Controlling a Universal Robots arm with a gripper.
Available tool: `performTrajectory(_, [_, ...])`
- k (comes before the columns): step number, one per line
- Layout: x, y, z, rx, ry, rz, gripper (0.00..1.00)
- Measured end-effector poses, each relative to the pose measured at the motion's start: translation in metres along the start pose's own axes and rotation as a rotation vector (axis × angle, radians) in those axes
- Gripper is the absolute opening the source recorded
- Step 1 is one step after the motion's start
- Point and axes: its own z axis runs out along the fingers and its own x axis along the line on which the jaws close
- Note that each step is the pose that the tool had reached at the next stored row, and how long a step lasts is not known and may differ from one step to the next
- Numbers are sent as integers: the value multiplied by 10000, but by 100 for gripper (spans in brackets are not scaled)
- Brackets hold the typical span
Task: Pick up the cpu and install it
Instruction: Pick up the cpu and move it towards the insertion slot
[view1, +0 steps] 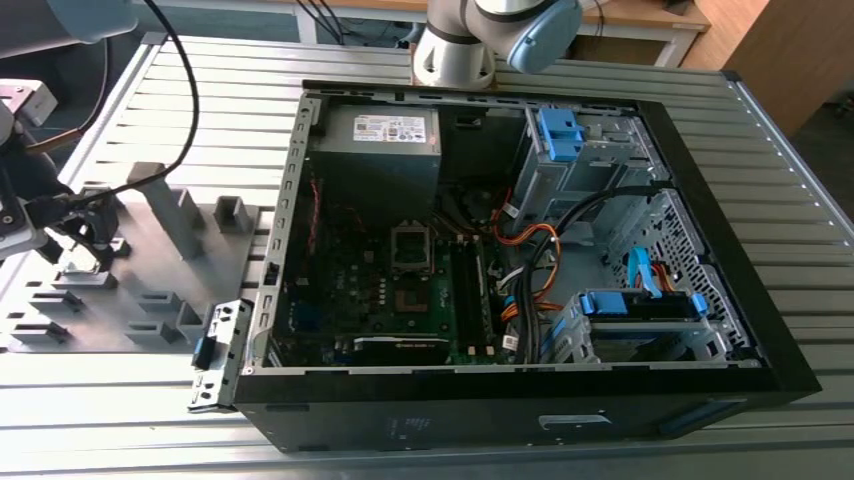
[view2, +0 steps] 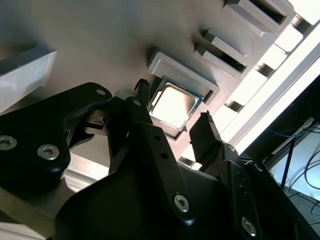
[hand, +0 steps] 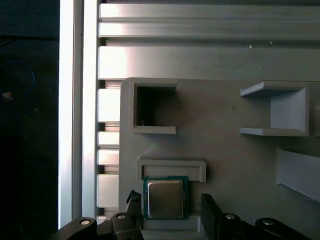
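Silver-grey metal caps the cpu (hand: 165, 198), which lies flat on the grey fixture tray (hand: 230, 165), its green edge tucked against a low raised ridge (hand: 171, 166) near the tray's rim. That tray sits on the slotted aluminium table (view1: 801, 260), at the exterior view's left, right beside the open computer case (view1: 727, 215) and the bare motherboard socket (view1: 411, 245) inside it. The gripper (view2: 173, 107) hangs directly over the chip with its jaws spread wider than the chip and nothing in their hold. One black finger (view2: 150, 132) stands on each of two opposite sides. In the first wrist view one fingertip looks just beside the chip's edge while the other shows a clearer gap, so the straddle appears slightly off-centre; whether either pad touches yet I cannot tell. The step in hand reads as the grasp. To do it well, the wrist probably wants a small sideways correction so both pads meet the edges together, or the first contact may skate the chip along the ridge. The pads should bear on the thin side edges only, low and square, with a gentle squeeze, since a flat part this slight could tilt or pop out of an uneven pinch.
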Motion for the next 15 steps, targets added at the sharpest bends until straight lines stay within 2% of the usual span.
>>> performTrajectory(2, [0,0,-19,0,0,0,59])
performTrajectory(10, [0,0,-22,4,3,-1,59])
performTrajectory(12, [0,5,-15,31,1,0,59])
performTrajectory(15, [1,11,3,110,-2,0,59])
